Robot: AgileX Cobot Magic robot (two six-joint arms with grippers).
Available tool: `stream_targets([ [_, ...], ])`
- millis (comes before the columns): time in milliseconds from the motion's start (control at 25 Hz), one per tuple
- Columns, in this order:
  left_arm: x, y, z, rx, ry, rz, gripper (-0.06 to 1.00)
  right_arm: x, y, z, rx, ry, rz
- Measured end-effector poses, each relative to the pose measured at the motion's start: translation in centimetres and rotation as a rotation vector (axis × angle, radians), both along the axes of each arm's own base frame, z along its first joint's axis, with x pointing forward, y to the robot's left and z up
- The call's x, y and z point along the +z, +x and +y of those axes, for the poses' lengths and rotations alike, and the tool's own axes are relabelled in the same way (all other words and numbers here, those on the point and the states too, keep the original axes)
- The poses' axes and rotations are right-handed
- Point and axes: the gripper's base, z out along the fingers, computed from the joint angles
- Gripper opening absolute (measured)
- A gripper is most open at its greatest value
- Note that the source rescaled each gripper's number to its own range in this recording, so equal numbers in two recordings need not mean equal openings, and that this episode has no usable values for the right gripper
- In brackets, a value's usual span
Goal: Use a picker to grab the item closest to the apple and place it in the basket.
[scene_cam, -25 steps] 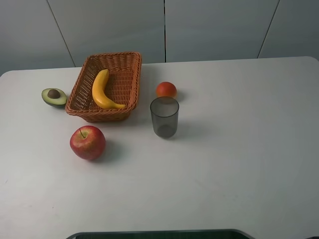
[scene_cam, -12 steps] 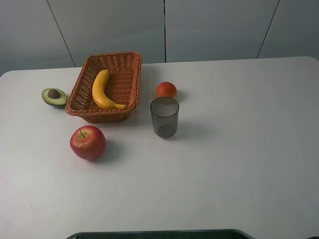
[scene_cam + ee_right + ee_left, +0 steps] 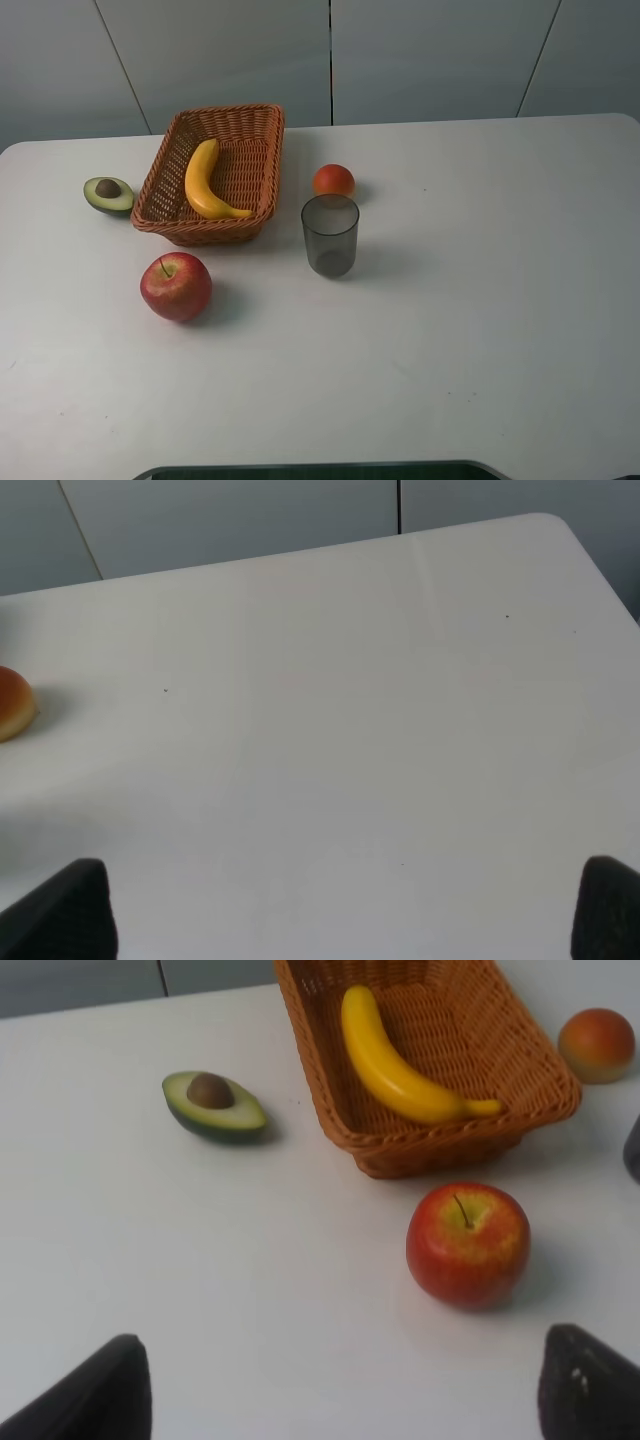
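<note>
A white table (image 3: 480, 300) fills the overhead view. In the upper left of the frame sits a wicker basket (image 3: 255, 165), and a banana (image 3: 203, 180) lies inside it along its length. Just left of the basket, apart from its wall, rests half an avocado (image 3: 108, 194), cut face and pit up. Below the basket, in the left middle of the frame, stands the apple (image 3: 176, 286), red with a yellowish top and its stem up. Right of the basket, near the centre, a dark see-through cup (image 3: 330, 235) stands upright, and just behind it lies an orange (image 3: 334, 180), close to the cup's rim in the picture.

No arm shows in the overhead view.

In the left wrist view the left gripper (image 3: 345, 1385) is spread wide, its two dark fingertips (image 3: 585, 1385) at the bottom corners with bare table between them, holding nothing. The apple sits ahead of it, toward the right fingertip, with the basket and banana beyond and the avocado off to the upper left.

In the right wrist view the right gripper (image 3: 345, 910) is likewise parted and empty, over bare table, with only the orange at the left edge.
</note>
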Motion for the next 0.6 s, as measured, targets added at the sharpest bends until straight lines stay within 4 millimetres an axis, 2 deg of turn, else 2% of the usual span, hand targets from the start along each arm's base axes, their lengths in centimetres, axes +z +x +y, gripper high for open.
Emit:
stream_targets([
  [600,-0.25,0.24,-0.03,-0.002,0.008,-0.005,0.99,0.00,0.00,0.00,0.000,0.000,0.000],
])
